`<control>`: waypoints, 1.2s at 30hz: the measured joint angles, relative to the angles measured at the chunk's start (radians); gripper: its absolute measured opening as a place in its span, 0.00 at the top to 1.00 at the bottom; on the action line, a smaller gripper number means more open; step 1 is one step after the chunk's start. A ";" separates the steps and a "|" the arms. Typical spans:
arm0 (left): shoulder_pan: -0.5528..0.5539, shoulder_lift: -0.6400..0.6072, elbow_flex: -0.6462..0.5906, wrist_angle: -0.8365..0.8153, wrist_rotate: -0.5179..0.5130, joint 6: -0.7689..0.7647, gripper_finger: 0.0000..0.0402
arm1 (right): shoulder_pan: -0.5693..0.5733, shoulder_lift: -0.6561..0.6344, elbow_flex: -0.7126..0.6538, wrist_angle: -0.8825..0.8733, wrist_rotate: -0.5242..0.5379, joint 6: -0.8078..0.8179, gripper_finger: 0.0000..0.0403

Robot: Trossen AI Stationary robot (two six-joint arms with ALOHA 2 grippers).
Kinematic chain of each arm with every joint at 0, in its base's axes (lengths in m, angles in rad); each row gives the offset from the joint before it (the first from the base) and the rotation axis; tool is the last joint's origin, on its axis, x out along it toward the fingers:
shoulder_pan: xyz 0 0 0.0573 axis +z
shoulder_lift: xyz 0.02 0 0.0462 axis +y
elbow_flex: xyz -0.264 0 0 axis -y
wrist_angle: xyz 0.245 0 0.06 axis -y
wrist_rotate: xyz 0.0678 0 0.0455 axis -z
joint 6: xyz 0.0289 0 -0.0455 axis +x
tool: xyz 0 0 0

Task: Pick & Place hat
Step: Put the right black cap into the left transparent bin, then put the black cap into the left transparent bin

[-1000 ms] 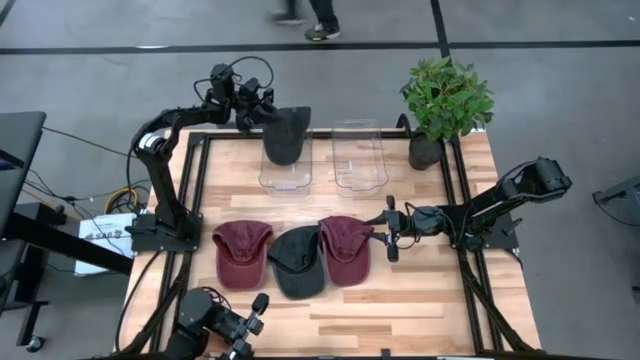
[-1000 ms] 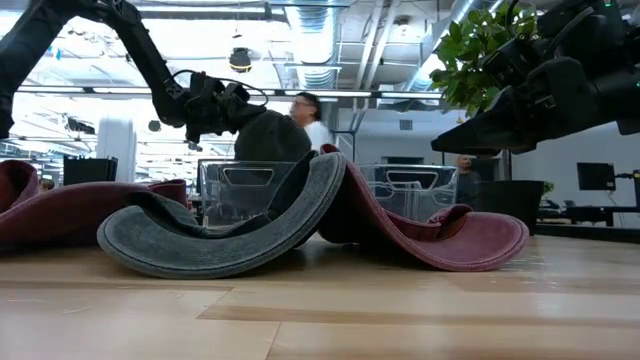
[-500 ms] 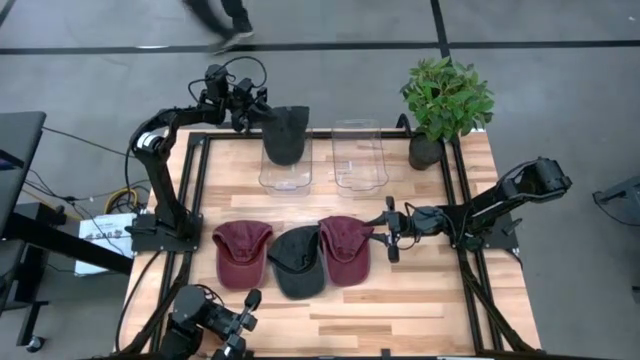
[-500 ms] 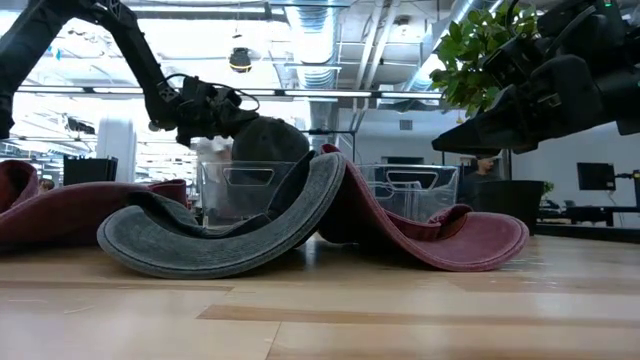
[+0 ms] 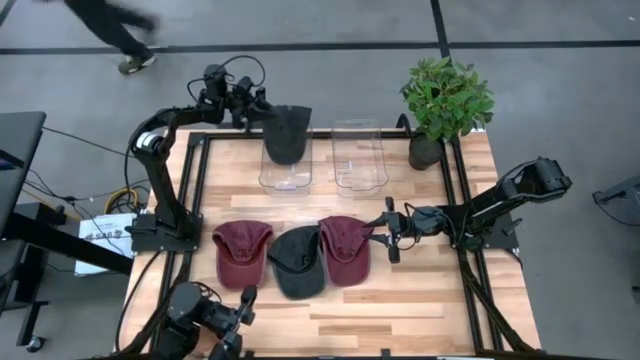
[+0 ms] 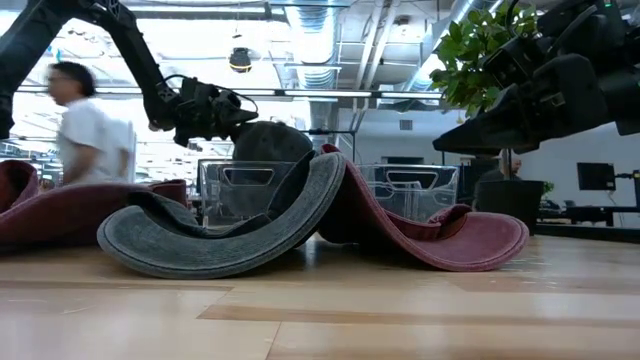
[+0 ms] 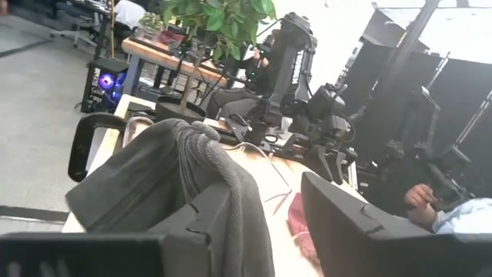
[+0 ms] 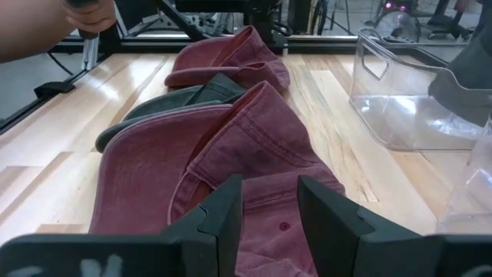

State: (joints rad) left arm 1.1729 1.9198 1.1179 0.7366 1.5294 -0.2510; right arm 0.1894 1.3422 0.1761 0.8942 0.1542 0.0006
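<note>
A dark grey hat (image 5: 285, 135) hangs over the left clear bin (image 5: 285, 175) at the table's far side. My left gripper (image 5: 260, 110) is open at the hat's left and points level. The hat's lower part seems to reach into the bin, but how it rests there is hidden. On the table's near half lie a red hat (image 5: 242, 252), a dark grey hat (image 5: 298, 260) and a second red hat (image 5: 346, 248). My right gripper (image 5: 390, 238) is open, just right of and slightly above that second red hat (image 8: 254, 146), and touches nothing. My left gripper has the hat's cloth (image 7: 231, 192) draped over the top and inner side of one finger. The other finger (image 7: 338, 215) stands clear of it, with a gap between. The fingers come level from the table's left. The hat hangs down over the bin.
A second clear bin (image 5: 358, 160) stands right of the first. A potted plant (image 5: 445, 100) sits at the far right corner. Another dark arm (image 5: 210, 315) shows at the near left edge. A person walks on the floor beyond the table (image 5: 110, 20).
My left gripper has drawn back a little toward the table's left edge. The dark grey hat has sunk slightly toward the left bin. A person has crossed the floor behind the table.
</note>
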 joint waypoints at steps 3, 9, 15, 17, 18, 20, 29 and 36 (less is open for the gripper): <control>0.016 0.000 0.000 -0.001 -0.011 -0.020 0.59 | 0.000 0.000 0.000 -0.003 0.000 0.000 0.71; 0.052 0.000 0.000 0.004 -0.073 -0.017 0.54 | 0.000 0.000 0.000 -0.003 -0.001 0.000 0.71; 0.067 0.000 0.000 0.003 -0.097 0.006 0.54 | 0.000 0.000 0.000 -0.004 -0.001 0.000 0.71; 0.056 0.000 0.000 0.003 -0.091 0.007 0.54 | 0.000 0.000 0.000 -0.004 0.000 0.000 0.71; 0.051 0.000 0.000 0.003 -0.087 0.007 0.54 | 0.000 0.000 0.000 -0.005 0.000 0.000 0.71; 0.041 -0.001 0.000 0.004 -0.085 0.007 0.54 | 0.000 0.000 0.000 -0.010 0.000 0.000 0.71; -0.010 -0.130 -0.004 0.004 -0.085 0.040 0.54 | 0.000 0.000 0.000 -0.030 0.002 0.000 0.71; -0.078 -0.396 -0.114 0.000 -0.132 0.131 0.54 | 0.000 0.000 0.000 -0.078 0.002 0.015 0.71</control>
State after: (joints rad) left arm 1.0947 1.5239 1.0040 0.7363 1.3973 -0.1198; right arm 0.1894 1.3422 0.1761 0.8164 0.1562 0.0154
